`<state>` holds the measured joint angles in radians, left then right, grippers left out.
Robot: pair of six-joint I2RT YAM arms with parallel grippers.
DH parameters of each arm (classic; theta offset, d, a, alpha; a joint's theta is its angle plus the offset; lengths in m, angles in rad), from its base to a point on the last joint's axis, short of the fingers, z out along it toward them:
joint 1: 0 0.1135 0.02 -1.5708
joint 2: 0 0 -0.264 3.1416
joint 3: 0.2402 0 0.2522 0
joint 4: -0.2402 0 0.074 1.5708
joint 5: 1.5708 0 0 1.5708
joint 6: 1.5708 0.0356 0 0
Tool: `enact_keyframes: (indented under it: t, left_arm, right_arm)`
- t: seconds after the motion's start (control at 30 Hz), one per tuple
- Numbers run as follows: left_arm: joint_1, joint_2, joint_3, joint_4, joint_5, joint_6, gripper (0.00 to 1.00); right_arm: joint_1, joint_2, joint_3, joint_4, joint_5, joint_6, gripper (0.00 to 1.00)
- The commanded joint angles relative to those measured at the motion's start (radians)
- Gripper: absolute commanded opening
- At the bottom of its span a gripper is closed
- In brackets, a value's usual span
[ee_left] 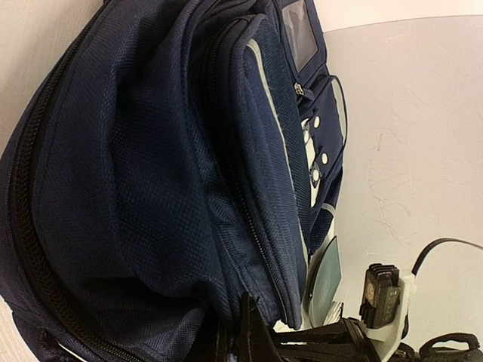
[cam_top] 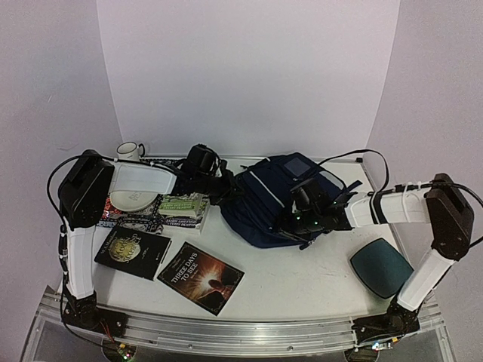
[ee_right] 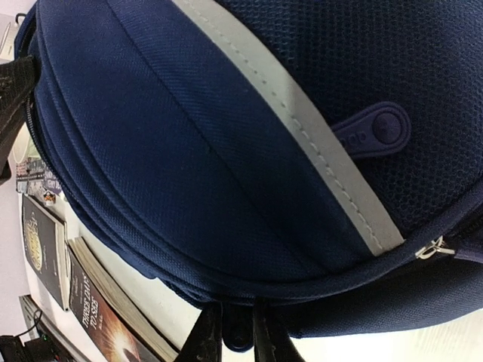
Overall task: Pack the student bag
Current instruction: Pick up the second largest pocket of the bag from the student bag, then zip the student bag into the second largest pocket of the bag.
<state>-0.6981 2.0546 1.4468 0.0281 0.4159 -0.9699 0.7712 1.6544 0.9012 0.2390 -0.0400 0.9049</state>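
Note:
The student bag (cam_top: pixel 268 197), navy with pale piping stripes, lies on its side at the middle back of the table. My left gripper (cam_top: pixel 226 188) is at its left end; in the left wrist view the bag (ee_left: pixel 151 166) fills the frame and the gripper (ee_left: pixel 243 335) is shut on a fold of its fabric beside a zip line. My right gripper (cam_top: pixel 294 225) is at the bag's near right side. In the right wrist view the gripper (ee_right: pixel 235 332) is shut on a dark zip pull (ee_right: pixel 236 338) hanging from the bag's rim (ee_right: pixel 226 188).
Two loose books lie in front: "Three Days to See" (cam_top: pixel 201 277) and a black one (cam_top: pixel 132 251). A book stack (cam_top: pixel 181 210), a white plate (cam_top: pixel 134 200) and a mug (cam_top: pixel 130 151) sit at the left. A teal oval pad (cam_top: pixel 381 267) lies at the right.

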Motion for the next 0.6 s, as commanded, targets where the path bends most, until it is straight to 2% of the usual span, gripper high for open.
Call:
enact_keyframes:
  t: [0.0, 0.3, 0.57]
  left_arm:
    - [-0.019, -0.095, 0.005, 0.13, 0.019, 0.01, 0.0]
    - [-0.021, -0.093, -0.007, 0.132, 0.01, 0.008, 0.0]
    - [-0.026, -0.101, -0.011, 0.133, 0.003, 0.011, 0.0]
  right_arm:
    - [0.007, 0.009, -0.001, 0.005, -0.021, 0.008, 0.1]
    - [0.008, 0.01, -0.019, -0.05, 0.011, 0.035, 0.24]
    - [0.013, 0.059, -0.012, -0.05, -0.012, 0.03, 0.24]
